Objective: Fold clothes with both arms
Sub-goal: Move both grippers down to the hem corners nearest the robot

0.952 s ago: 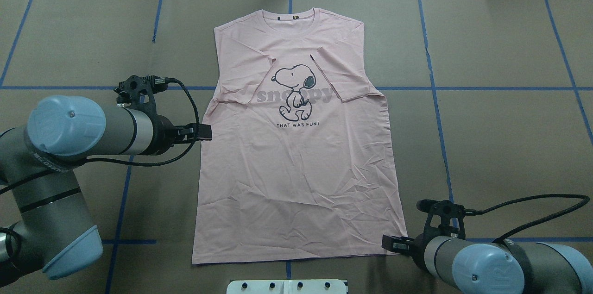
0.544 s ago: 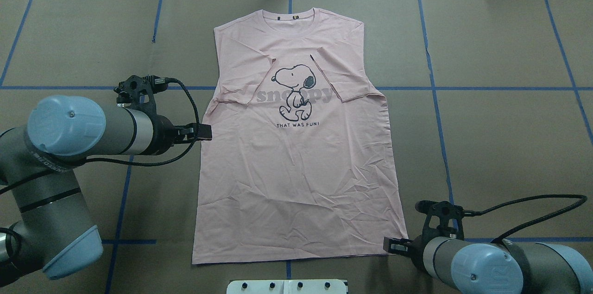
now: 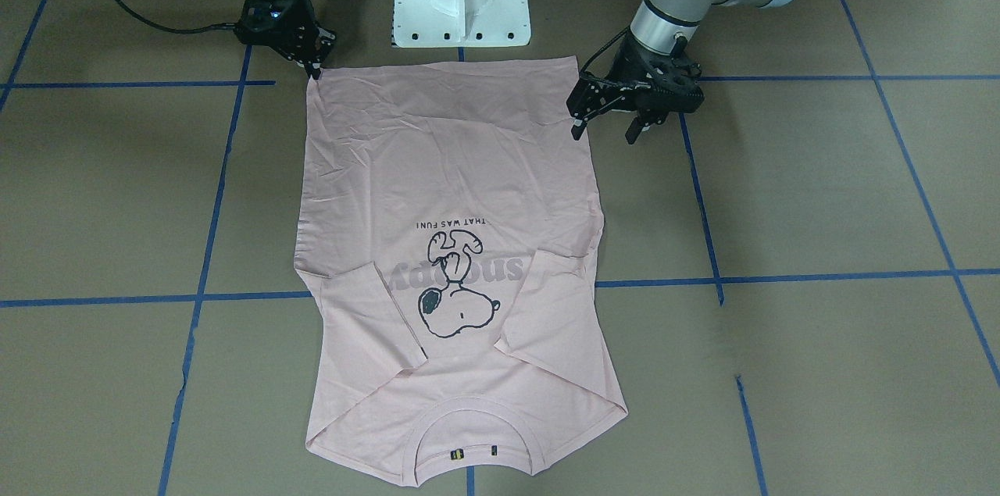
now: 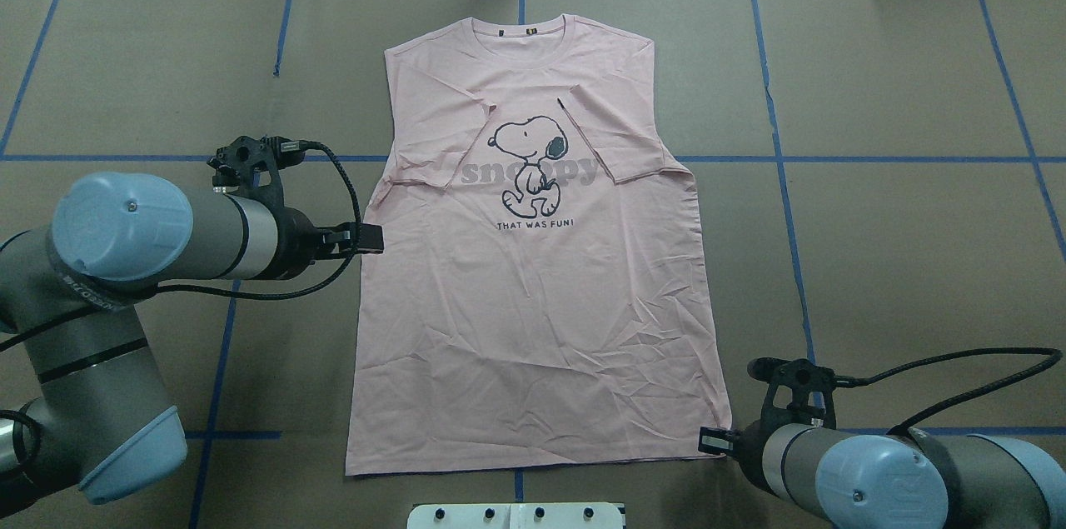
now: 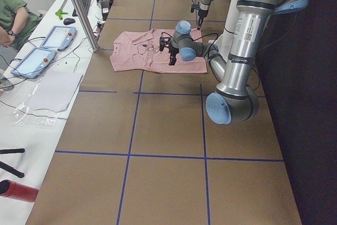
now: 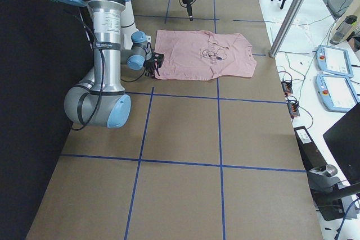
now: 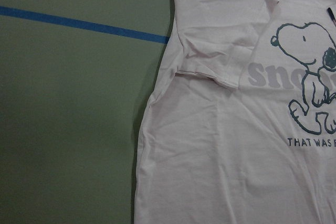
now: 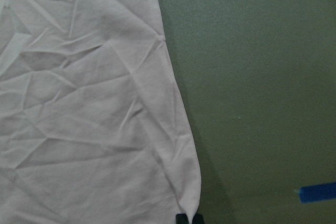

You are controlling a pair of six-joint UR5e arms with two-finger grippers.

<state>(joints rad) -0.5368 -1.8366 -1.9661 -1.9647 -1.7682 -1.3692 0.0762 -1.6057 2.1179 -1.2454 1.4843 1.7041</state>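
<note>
T-shirt [image 4: 533, 296] flat on surface [image 4: 874, 262], print up. My left claw [image 3: 603, 133] gapes empty beside its edge. My right claw [image 3: 315, 70] at hem corner, tips cropped in wrist view; can't tell if pinching.

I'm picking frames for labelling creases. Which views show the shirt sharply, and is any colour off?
Overhead: T-shirt sharp, evenly lit, creases clear. Right wrist: softer, dim, table cover looks greenish. Left wrist: same green cast, dog print legible. Side views: T-shirt too small for creases.
</note>
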